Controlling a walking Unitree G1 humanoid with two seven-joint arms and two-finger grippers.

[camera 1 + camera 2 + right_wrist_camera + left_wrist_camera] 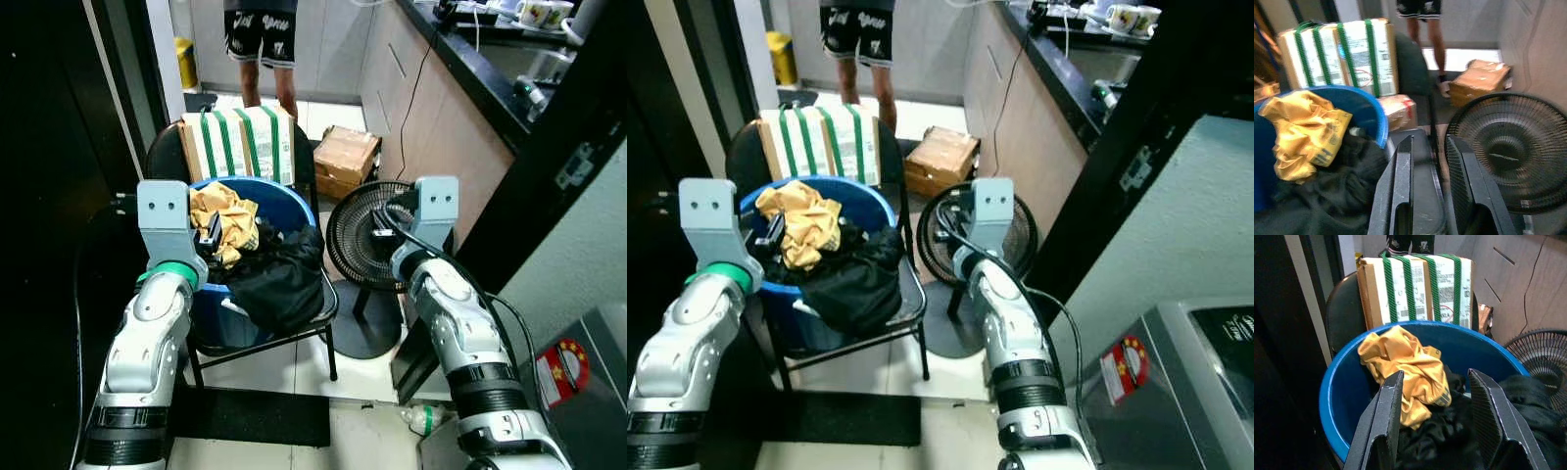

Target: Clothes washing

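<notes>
A black chair stands on the tiled floor and carries a blue tub of laundry. Behind the tub, against the chair back, leans a box bound with green straps. Right of the chair stands a black fan, and beyond it a smaller carton lies on the floor by the cabinet. A person in dark printed shorts stands at the far end of the room. At upper right a dark desk holds mugs.

In the tub, a black garment spills over the near rim, and a crumpled yellow garment lies on top toward the back.

The left claw hangs over the tub's near edge, its fingers spread wide and holding nothing, the yellow garment just beyond them. The right claw is raised between tub and fan, its fingers parted a little and empty.
</notes>
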